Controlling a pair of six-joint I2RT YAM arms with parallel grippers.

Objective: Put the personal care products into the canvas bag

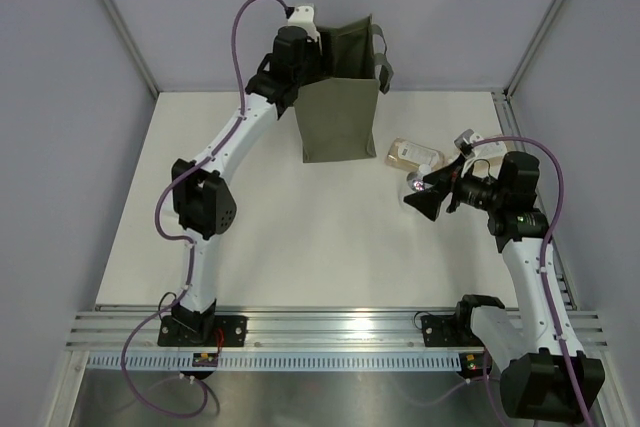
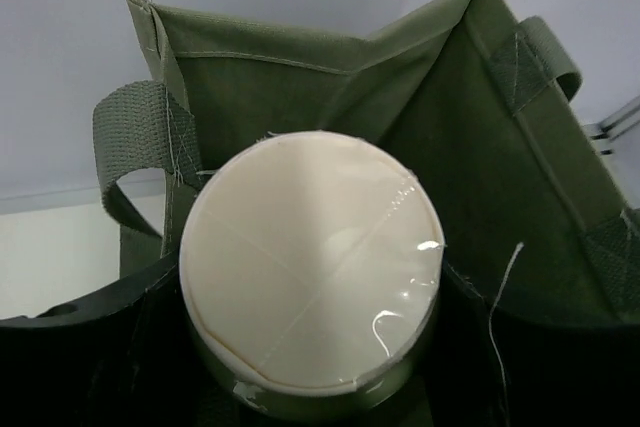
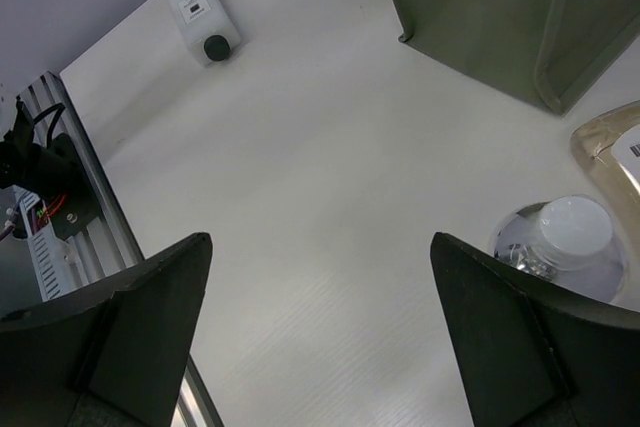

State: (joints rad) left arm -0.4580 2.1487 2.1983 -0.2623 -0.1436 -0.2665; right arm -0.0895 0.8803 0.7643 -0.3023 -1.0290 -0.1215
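- The canvas bag (image 1: 340,97) is seen standing upright at the far side of the worktop (image 1: 300,237), with its mouth open and its two loop handles hanging at the rims.
- The left end effector (image 1: 293,52) is held at the top of the bag's left side, with the arm stretched far across the worktop.
- The pale green bottle (image 2: 310,267) is clamped between the left end effector's fingers (image 2: 90,327); in the left wrist view its round, cream-coloured end is turned to the camera, and the bag's open inside is seen just behind it.
- The right end effector (image 3: 320,337) is spread wide and grips nothing; it is held above the worktop, to the right of the bag.
- A white-capped bottle (image 3: 568,232) with a silvery shoulder is seen on the worktop just beside the right-hand finger in the right wrist view; whether they touch cannot be told.
- A clear bottle of amber liquid is laid flat on the worktop, between that bottle and the bag's lower right corner, close to both.
- A small white bottle (image 3: 205,17) with a dark round cap is seen on the worktop, well apart from the bag.
- The two arm bases are bolted to an aluminium rail (image 1: 330,332) along the near edge.
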